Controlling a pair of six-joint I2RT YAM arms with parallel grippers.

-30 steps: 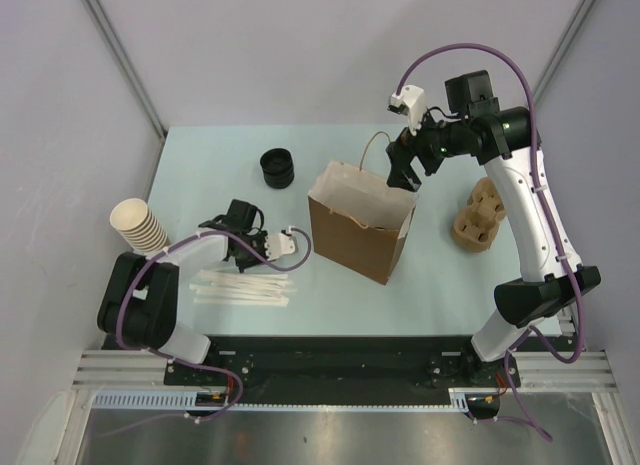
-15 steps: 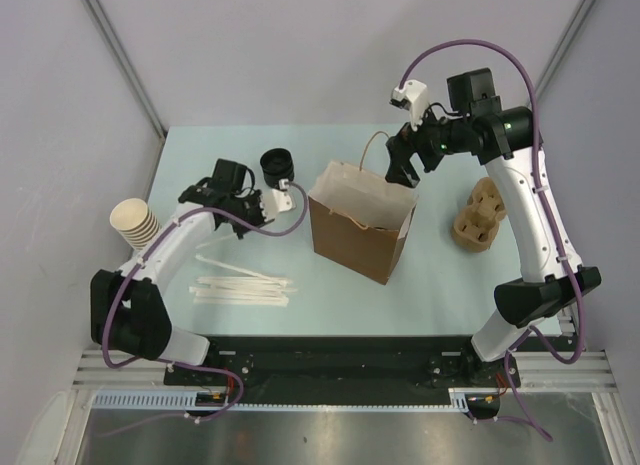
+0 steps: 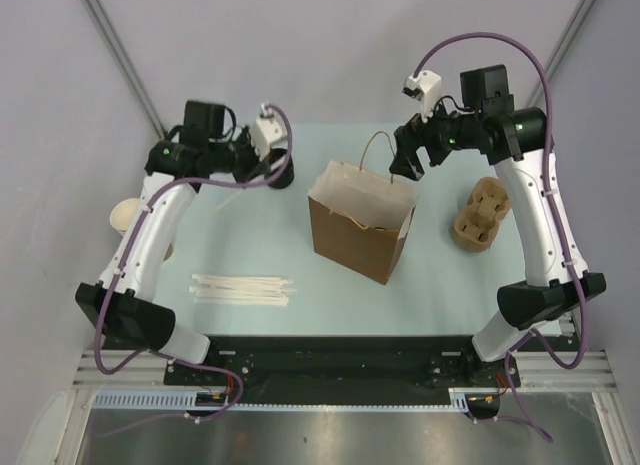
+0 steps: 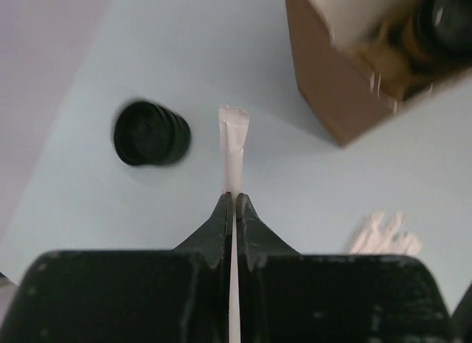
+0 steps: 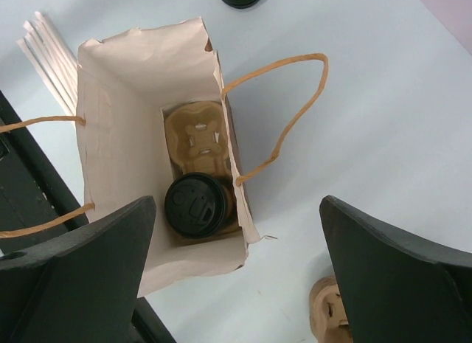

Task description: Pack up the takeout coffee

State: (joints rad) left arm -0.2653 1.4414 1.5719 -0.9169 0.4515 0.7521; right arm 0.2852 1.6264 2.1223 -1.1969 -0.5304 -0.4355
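Note:
The takeout coffee, a brown cup with a black lid, stands in a pulp carrier at the bottom of the open brown paper bag. The top view does not show the cup. My right gripper hangs wide open above the bag's far right rim, empty; in the top view the right gripper is by the handle. My left gripper is shut on a white paper-wrapped straw that sticks out past its tips. Seen from above, the left gripper is raised at the back left, beside the black lids.
A stack of loose black lids sits left of the bag at the back. Several wrapped straws lie near the front left. Cream cups show behind the left arm. Spare pulp carriers sit right of the bag.
My left arm has risen from the straw pile and swung to the back left near the lids, carrying one straw. The right gripper has shifted slightly back and stayed open.

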